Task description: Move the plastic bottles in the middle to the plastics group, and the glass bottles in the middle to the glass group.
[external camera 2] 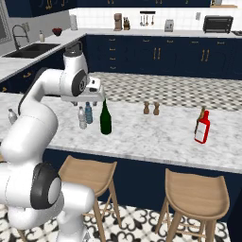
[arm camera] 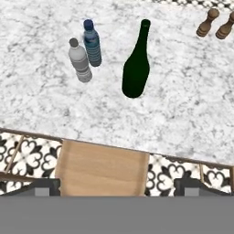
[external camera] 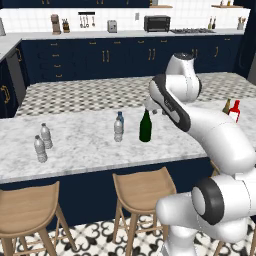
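on the marble counter [arm camera: 183, 105] a green bottle [arm camera: 136, 68] stands right of two small bottles, a grey one [arm camera: 80, 61] and a blue one [arm camera: 93, 44], just beside each other. two brown mills [arm camera: 215, 25] stand top right. a wooden stool [arm camera: 101, 168] below.

**Arm folded high, hand aimed downward, jaws wide**

The white arm rises from its base, bends back at a dark elbow joint and reaches forward at about shoulder height. Its wrist turns the hand downward. The gripper [external camera 2: 90, 101] hangs at the end of the forearm, seen in the right base view. In the hand view its two dark fingertips [arm camera: 45, 186] stand far apart at the bottom corners, holding nothing between them.
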Robot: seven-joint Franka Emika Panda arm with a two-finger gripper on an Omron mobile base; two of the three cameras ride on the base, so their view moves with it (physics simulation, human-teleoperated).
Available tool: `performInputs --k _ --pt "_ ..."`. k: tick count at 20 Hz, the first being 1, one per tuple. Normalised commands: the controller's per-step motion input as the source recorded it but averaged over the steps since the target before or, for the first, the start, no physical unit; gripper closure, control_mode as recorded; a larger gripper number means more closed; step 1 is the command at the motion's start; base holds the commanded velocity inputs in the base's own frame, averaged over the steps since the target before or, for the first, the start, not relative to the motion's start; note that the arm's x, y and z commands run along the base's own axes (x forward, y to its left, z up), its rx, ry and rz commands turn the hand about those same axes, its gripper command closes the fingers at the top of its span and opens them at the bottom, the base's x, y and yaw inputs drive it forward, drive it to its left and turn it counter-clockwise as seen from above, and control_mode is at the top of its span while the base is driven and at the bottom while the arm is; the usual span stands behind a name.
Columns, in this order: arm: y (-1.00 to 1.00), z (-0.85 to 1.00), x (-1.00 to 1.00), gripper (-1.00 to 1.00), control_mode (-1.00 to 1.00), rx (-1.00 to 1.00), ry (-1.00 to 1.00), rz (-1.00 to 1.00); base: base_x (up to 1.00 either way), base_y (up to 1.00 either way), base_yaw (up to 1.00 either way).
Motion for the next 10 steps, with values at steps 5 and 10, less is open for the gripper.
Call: performInputs --k 5,10 --pt "0.03 0.04 0.01 -1.00 -1.00 -0.01 -0.10 0.02 0.00 0.00 0.00" --pt "-0.03 0.13 0.02 -1.00 -1.00 -0.02 -0.14 0.00 0.00 0.00 0.00"
